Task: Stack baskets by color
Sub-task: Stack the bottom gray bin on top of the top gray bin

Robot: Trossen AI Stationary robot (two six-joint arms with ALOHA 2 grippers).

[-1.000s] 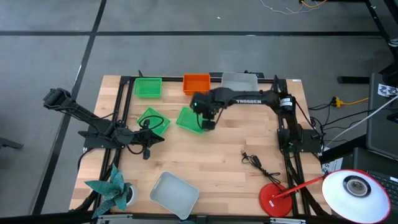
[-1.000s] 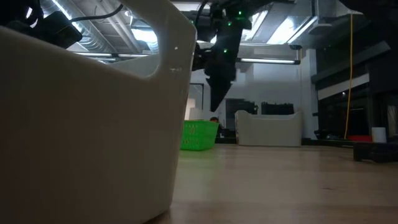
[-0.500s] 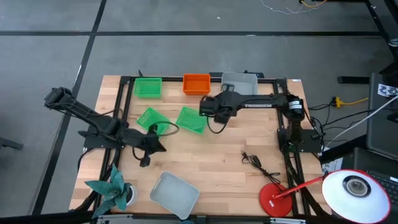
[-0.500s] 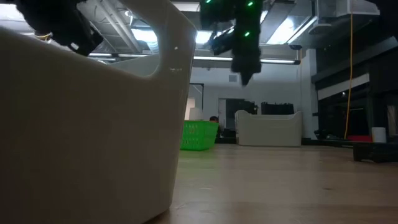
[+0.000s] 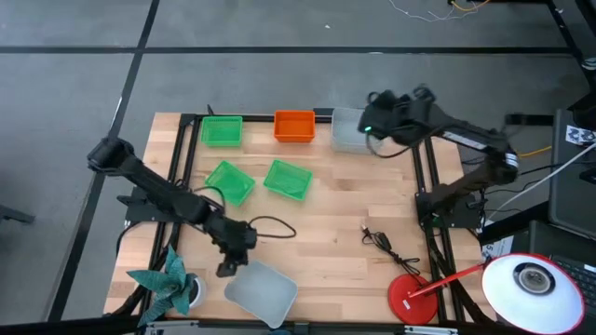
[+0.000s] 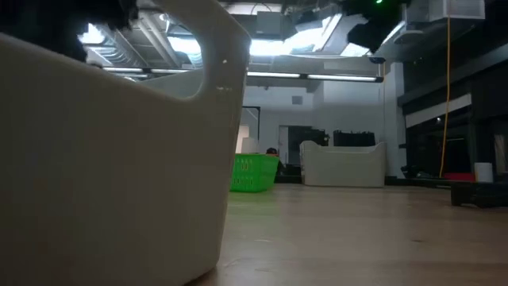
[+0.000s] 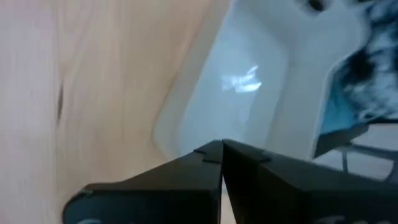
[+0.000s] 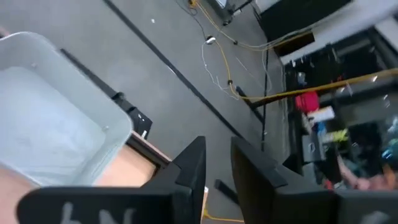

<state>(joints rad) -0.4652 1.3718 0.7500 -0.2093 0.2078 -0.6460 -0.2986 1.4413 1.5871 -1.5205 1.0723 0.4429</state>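
Observation:
Three green baskets stand at the far left and mid-table. At the far edge sit an orange basket and a pale grey basket. Another pale grey basket stands at the near edge. My left gripper is shut and tipped down, by that basket's far-left corner. My right gripper hangs high beside the far grey basket, its fingers slightly apart with nothing between them.
A teal folded figure stands at the near left corner. A red lamp base and its white head fill the near right corner. A black cord lies to the right of centre. Bare wood lies between the mid-table green baskets and the near grey basket.
My left gripper has swung from the table's left toward its near edge, over to the near grey basket, tipping downward. My right gripper has left the right-hand mid-table green basket, risen and drawn back toward the far right, beside the far grey basket, rolling as it went.

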